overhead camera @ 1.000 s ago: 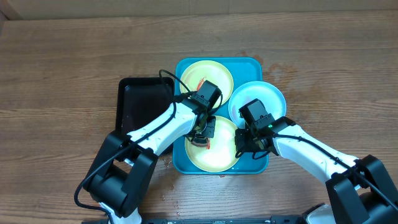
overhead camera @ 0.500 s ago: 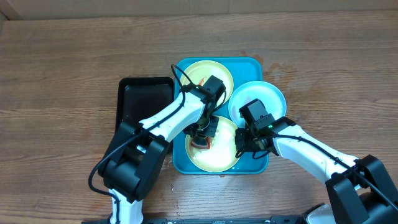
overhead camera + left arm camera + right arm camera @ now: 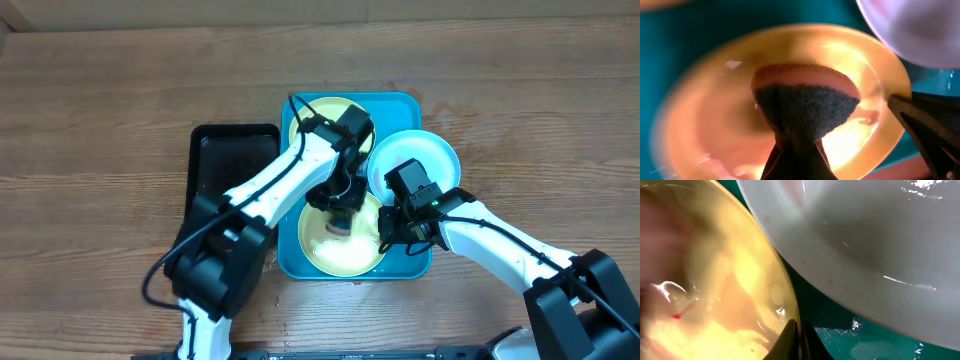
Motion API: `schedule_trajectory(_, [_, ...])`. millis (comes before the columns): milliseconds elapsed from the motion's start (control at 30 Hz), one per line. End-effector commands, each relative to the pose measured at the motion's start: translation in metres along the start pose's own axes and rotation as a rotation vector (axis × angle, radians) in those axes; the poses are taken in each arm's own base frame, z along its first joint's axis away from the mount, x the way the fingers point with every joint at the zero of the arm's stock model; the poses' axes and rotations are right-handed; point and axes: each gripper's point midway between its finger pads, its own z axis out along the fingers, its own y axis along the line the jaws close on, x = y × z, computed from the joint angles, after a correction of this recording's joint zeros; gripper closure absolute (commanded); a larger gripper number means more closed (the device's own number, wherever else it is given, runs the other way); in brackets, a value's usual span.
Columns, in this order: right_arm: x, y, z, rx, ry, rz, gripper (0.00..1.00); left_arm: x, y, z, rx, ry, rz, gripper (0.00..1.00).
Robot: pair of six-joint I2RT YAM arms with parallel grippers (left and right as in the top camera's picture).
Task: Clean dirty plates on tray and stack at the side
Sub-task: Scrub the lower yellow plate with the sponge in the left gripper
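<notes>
We are noting the left gripper [image 3: 799, 150] pinching a dark fuzzy scouring sponge [image 3: 805, 107] against the glossy round yellow-green plastic plate [image 3: 715, 125], which is lying in the teal rectangular plastic tray [image 3: 289, 257]. The right gripper [image 3: 796, 337] is clamping that plate's thin rim.

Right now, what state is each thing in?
Sponge: clamped in left gripper jaws, pressed on near yellow plate.
Near yellow plate: in tray, rim pinched by right gripper.
Pale plate: overhanging tray rim, looks clean.
Far yellow plate: in tray, mostly hidden by left arm.

My teal tray [image 3: 288, 255], three plates.
Inside: far yellow-green plate [image 3: 330, 107], near yellow-green plate [image 3: 350, 255]; pale plate [image 3: 430, 155] overhanging right rim.
</notes>
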Motion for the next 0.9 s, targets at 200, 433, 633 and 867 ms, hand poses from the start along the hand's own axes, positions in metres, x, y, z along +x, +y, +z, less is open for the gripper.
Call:
schedule_trajectory(200, [0.003,0.0,0.001,-0.001,0.011,-0.008,0.96,0.004,0.022,-0.045,-0.16,-0.137,-0.027,0.96])
schedule_trajectory(433, [0.003,0.0,0.001,-0.001,0.01,-0.009,0.96,0.022,0.036,0.009,-0.176,-0.101,-0.019,0.96])
schedule_trajectory(633, [0.003,0.0,0.001,-0.001,0.01,-0.009,0.96,0.017,0.049,0.026,-0.207,-0.154,-0.02,0.96])
schedule_trajectory(867, [0.003,0.0,0.001,-0.001,0.01,-0.009,0.96,0.012,0.02,0.03,-0.075,-0.167,-0.052,0.96])
